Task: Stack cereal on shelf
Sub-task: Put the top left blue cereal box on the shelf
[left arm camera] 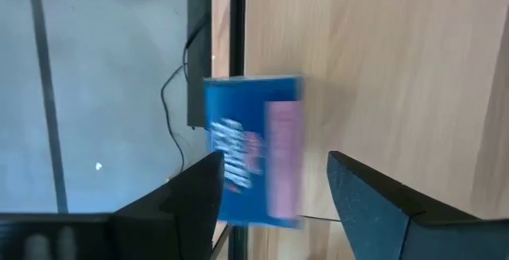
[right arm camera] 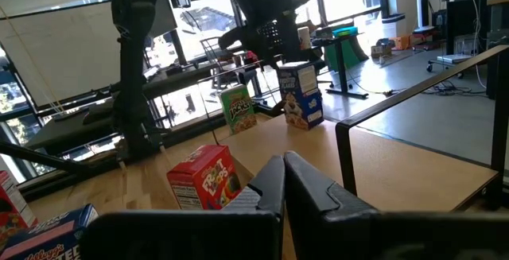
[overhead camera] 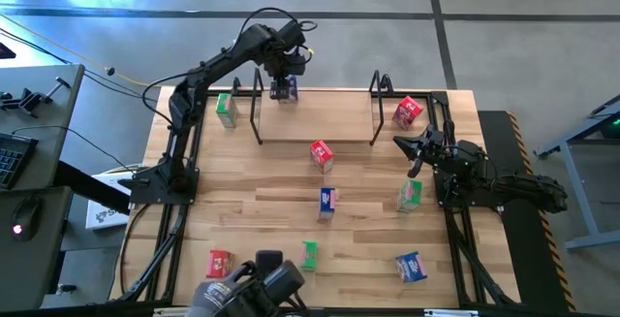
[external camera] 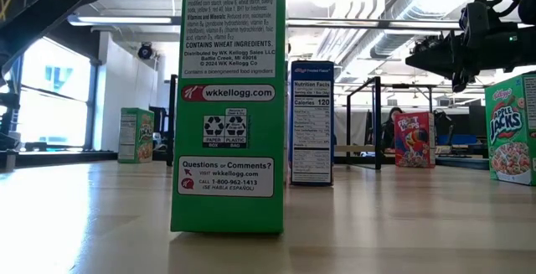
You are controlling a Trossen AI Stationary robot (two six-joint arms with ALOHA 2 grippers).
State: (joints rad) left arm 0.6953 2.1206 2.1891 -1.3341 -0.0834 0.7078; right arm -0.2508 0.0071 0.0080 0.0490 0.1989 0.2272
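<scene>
A blue cereal box (overhead camera: 284, 90) stands upright on its bottom at the far left corner of the shelf (overhead camera: 315, 125), a light board between black wire ends. My left gripper (left arm camera: 274, 161) hangs over it, pointing steeply down, open, with a finger on either side of the box (left arm camera: 254, 145). The right wrist view shows this box (right arm camera: 301, 93) on the board under that gripper (right arm camera: 274, 49). My right gripper (right arm camera: 284, 172) waits shut at the table's right side (overhead camera: 415, 148), holding nothing. My left gripper stands open about the blue box from above. One finger (left arm camera: 374, 200) is plainly apart from the box's side. The other finger (left arm camera: 187, 192) overlaps the box's edge in the wrist view, and I cannot tell whether it touches.
Several more cereal boxes stand loose on the table: green (overhead camera: 226, 110) left of the shelf, red (overhead camera: 408, 111) right of it, red (overhead camera: 322, 154), blue (overhead camera: 327, 201), green (overhead camera: 410, 195), and others near the front edge. A green box (external camera: 228, 98) stands close in the low view.
</scene>
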